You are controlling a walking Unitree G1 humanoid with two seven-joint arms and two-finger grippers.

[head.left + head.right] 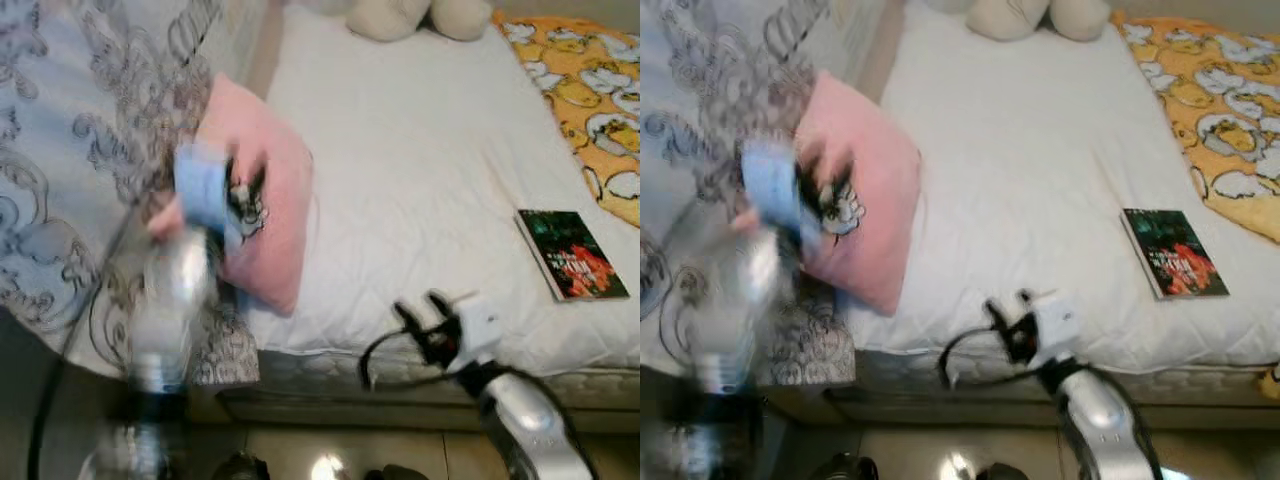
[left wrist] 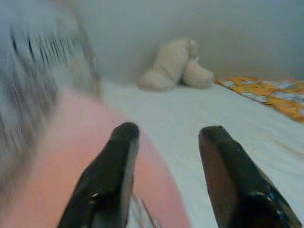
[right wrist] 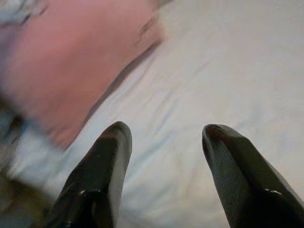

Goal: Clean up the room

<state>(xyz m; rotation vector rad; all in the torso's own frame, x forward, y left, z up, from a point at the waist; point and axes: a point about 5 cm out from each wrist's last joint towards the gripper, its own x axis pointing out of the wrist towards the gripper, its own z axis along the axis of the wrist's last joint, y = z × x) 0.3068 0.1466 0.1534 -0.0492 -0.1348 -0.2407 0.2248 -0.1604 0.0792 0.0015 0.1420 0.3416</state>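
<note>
Pink square pillow [image 1: 262, 205] with a small cartoon print lies on the left side of the white quilted bed [image 1: 420, 170], its left edge against a grey-and-white patterned blanket [image 1: 70, 150] that hangs off the bed's left near corner. Left gripper [image 2: 166, 135] is over the pillow's near left part, blurred in the head views; from the left wrist view its two black fingers [image 2: 114, 166] are spread apart with nothing between them, pink fabric right beneath. Cannot tell whether the fingertips touch the pillow. Right gripper [image 1: 420, 310] sits at the bed's near edge, right of the pillow and apart from it, black cable looping beside it; from the right wrist view its fingers [image 3: 102, 161] are also spread, nothing held, white sheet below and the pillow further off. Dark-covered book [image 1: 572, 254] with green and red artwork lies flat on the bed's right near part, well apart from both grippers. Orange blanket with white duck pattern [image 1: 585, 90] covers the far right corner. Cream plush toy [image 1: 415, 15] sits at the far end of the bed, near the wall. Tiled floor [image 1: 330, 455] shows below the bed's edge.
</note>
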